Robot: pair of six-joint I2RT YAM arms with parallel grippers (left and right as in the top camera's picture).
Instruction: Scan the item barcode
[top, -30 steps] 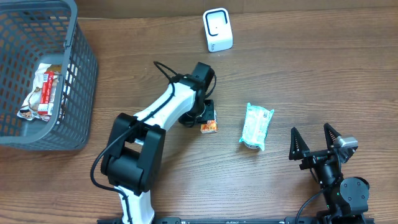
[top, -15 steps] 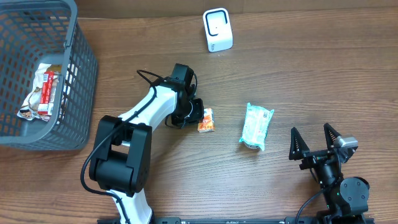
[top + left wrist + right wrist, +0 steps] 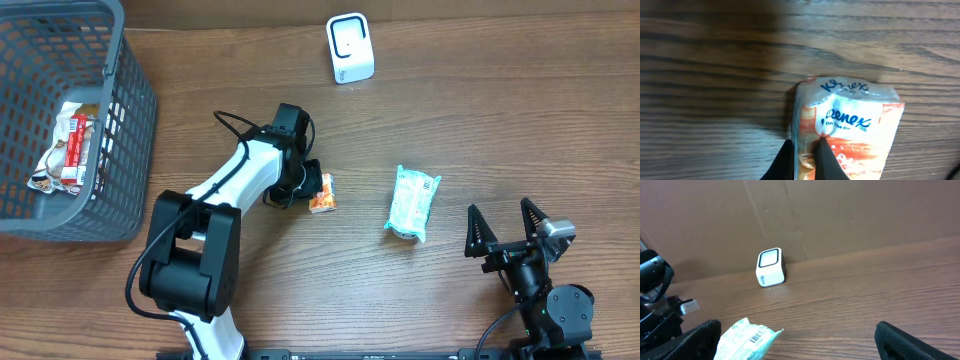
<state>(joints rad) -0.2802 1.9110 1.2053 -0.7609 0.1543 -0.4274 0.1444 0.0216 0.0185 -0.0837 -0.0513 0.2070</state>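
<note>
Pinching orange tissue pack (image 3: pixel 850 125) in left hand (image 3: pixel 804 152), right hand (image 3: pixel 500 222) spread wide.

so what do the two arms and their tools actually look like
The left arm has a white upper link, chunky black joints and a thin black cable looping beside it; the left tool ends in slim black fingers. The right arm is all black, and the right tool has two pointed, triangular black fingers.
</note>
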